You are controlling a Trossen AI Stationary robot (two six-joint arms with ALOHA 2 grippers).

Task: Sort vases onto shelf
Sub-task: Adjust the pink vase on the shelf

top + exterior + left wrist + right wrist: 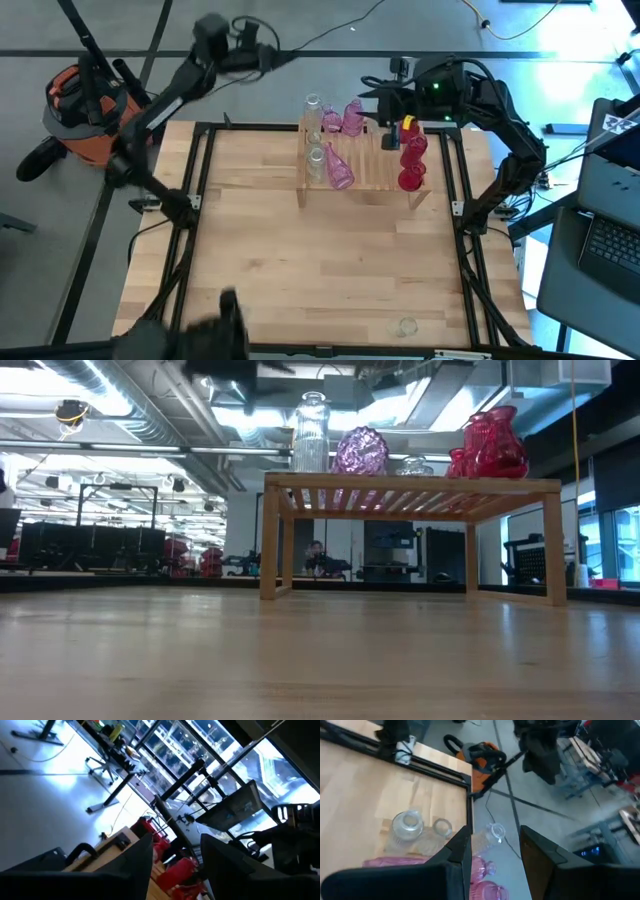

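Observation:
The wooden shelf (375,170) stands at the table's far middle. On it are clear vases (314,108) at its left end, pink vases (351,118) in the middle and red vases (411,152) at its right end. In the low view they show as a ribbed clear vase (311,428), a pink one (361,450) and red ones (495,440). Another clear vase (406,326) stands alone near the table's near edge. My right gripper (378,105) hangs open over the shelf's far edge, with nothing between its fingers (455,855). My left gripper (260,52) is open, raised beyond the table's far left corner.
Black frame rails (200,180) run along the table's sides. An orange and black object (85,100) lies on the floor to the left, and a laptop (610,235) sits to the right. A dark shape (215,325) stands at the near left edge. Bare planks lie between it and the shelf.

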